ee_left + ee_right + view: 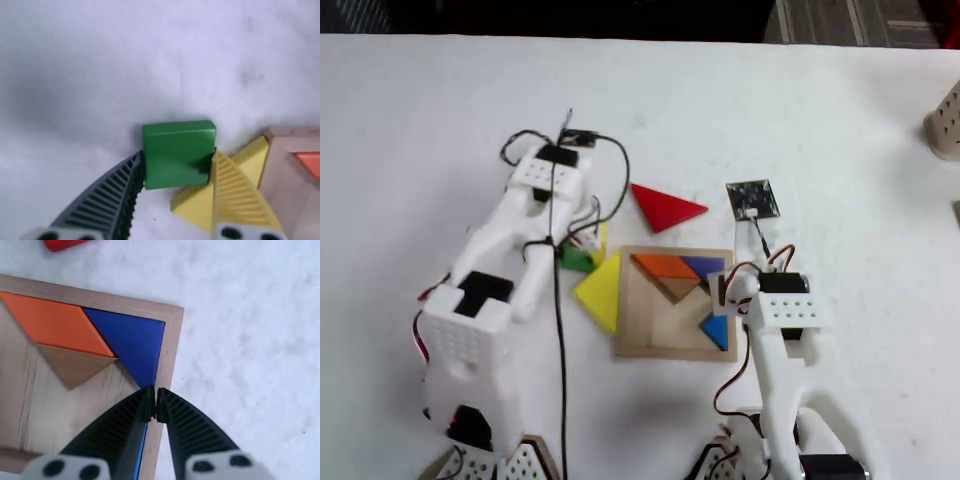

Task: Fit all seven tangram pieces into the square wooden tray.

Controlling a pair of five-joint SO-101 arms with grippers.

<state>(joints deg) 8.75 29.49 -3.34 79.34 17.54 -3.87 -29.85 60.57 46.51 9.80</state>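
The square wooden tray (632, 345) holds an orange parallelogram (663, 265), a blue triangle (705, 267), a brown triangle (677, 289) and a small blue triangle (716, 331). A green square (177, 150) lies on the table left of the tray, partly over a yellow triangle (600, 291). My left gripper (177, 162) is shut on the green square, one finger against each side. A red triangle (666, 207) lies beyond the tray. My right gripper (153, 404) is shut on nothing, its tips over the tray's right rim (167, 350) beside the blue triangle (132, 342).
A small black board (752, 199) with a cable lies behind the right arm. A beige object (946, 123) stands at the far right edge. The table's far edge runs along the back, and open white tabletop lies on both sides.
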